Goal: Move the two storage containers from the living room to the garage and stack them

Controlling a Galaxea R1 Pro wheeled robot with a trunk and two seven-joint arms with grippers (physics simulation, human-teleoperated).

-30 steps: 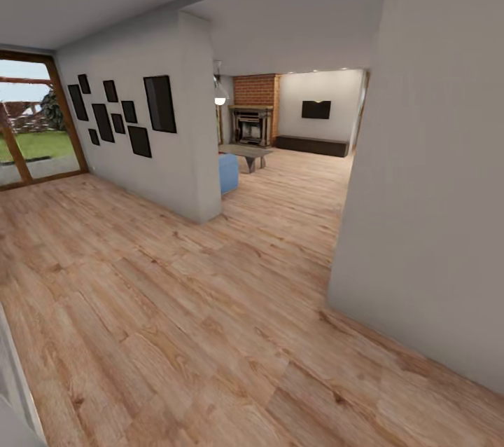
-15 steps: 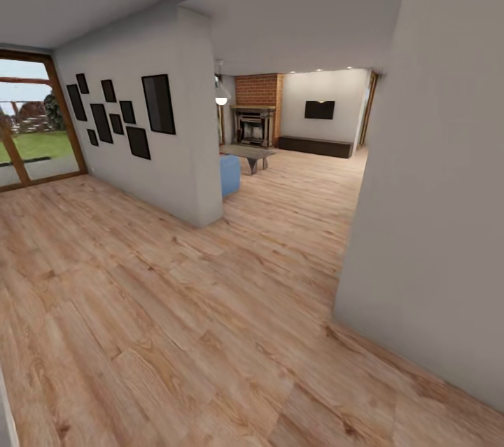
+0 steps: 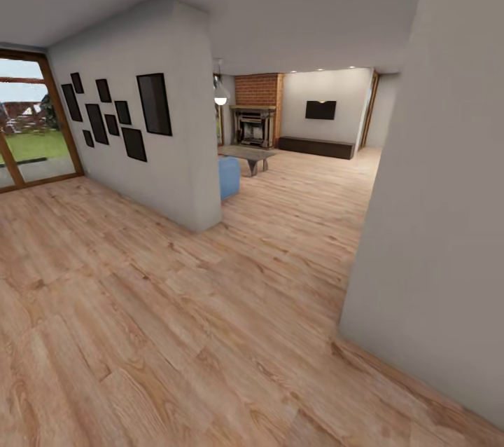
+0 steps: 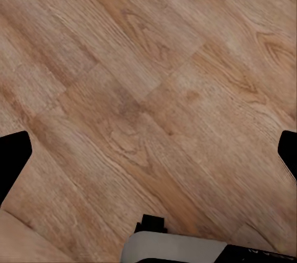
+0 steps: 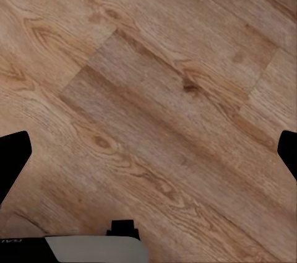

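Observation:
The two storage containers are out of view, and so are the garage and its floor. Ahead, past a wall corner, lies the living room (image 3: 301, 174) with its brick fireplace (image 3: 255, 107), wall TV (image 3: 320, 110) and dark low cabinet (image 3: 315, 146). In the left wrist view my left gripper (image 4: 148, 151) is open over light wood planks, its dark fingertips (image 4: 12, 155) far apart with nothing between them. The right wrist view has my right gripper (image 5: 148, 155) open over the same planks, also with nothing between its fingertips (image 5: 12, 155).
A white partition wall (image 3: 175, 153) with several black frames stands at the left, a blue sofa end (image 3: 229, 176) and a low table (image 3: 246, 153) behind it. A pale wall (image 3: 434, 223) juts in close on the right. A glass door (image 3: 31, 125) is at the far left.
The whole head view has shifted: the camera has moved forward and a little sideways, so the right wall corner sits farther right and more of the living room opening shows.

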